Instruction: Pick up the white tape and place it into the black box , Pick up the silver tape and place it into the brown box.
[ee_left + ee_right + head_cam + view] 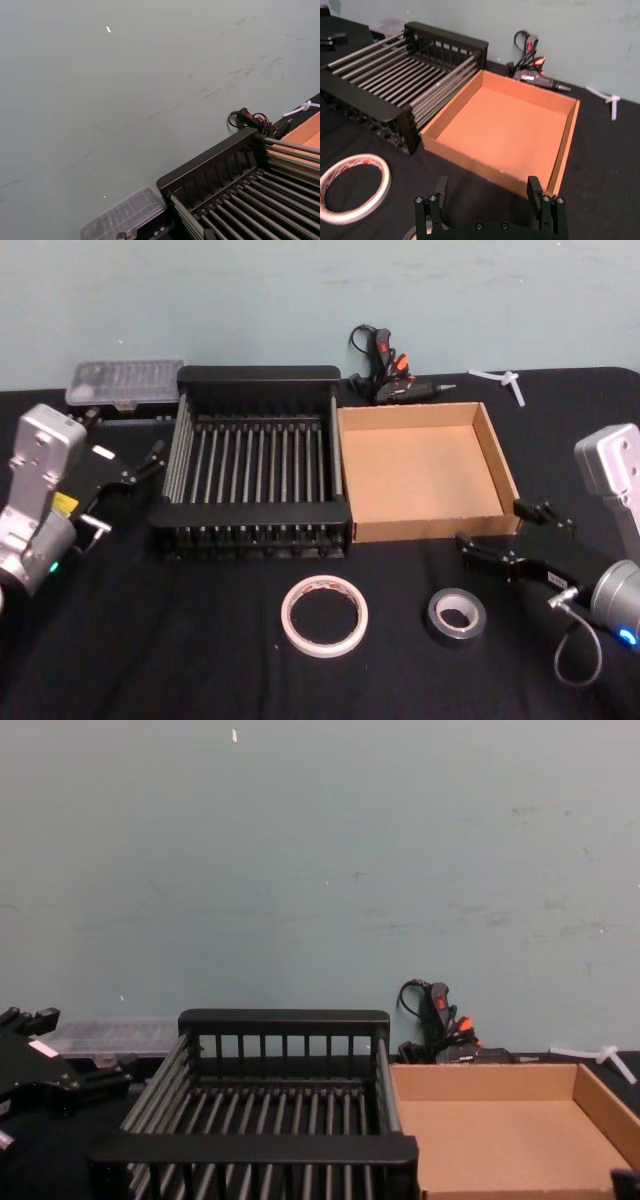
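Observation:
The white tape [323,616] lies flat on the black cloth in front of the black box [250,508]; its ring also shows in the right wrist view [384,175]. To its right lies the smaller silver tape [457,615]. The brown box [424,529] stands right of the crate, touching it. My right gripper [510,531] hovers open just above and right of the silver tape, by the brown box's front right corner [487,192]. My left gripper [130,490] is open, left of the crate, holding nothing.
A clear plastic case [124,383] sits behind the crate's left corner. A glue gun with its cable [392,377] lies behind the brown box, and a white plastic piece [505,380] lies at the back right. Behind the table is a wall.

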Robot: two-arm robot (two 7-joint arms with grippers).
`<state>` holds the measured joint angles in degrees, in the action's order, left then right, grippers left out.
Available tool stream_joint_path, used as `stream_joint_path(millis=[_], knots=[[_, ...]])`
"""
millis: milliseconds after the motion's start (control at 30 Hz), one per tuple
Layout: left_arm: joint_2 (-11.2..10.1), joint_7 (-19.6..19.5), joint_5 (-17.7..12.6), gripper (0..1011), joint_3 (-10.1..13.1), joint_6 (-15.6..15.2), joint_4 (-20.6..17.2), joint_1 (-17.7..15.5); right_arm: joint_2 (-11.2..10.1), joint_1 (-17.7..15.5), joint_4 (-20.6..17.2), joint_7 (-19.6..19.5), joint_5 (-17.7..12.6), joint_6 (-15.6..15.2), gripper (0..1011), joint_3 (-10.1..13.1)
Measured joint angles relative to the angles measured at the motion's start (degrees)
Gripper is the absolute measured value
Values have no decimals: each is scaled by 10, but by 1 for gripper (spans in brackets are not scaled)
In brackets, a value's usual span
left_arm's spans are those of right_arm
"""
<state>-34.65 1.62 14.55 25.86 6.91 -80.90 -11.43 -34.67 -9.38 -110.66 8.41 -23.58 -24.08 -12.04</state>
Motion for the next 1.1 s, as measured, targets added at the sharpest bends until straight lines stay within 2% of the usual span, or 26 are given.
stream_joint_path(millis=[400, 833, 1100], knots=[[0, 0, 0, 1001, 0, 0, 0, 0, 1, -29, -21, 9, -1, -47, 1002, 13], [0, 0, 0, 1001, 0, 0, 0, 0, 1, -48, -29, 24, 12, -73, 1002, 19], [0, 0, 0, 1001, 0, 0, 0, 0, 8, -44, -17, 32, 21, -82, 1002, 18]])
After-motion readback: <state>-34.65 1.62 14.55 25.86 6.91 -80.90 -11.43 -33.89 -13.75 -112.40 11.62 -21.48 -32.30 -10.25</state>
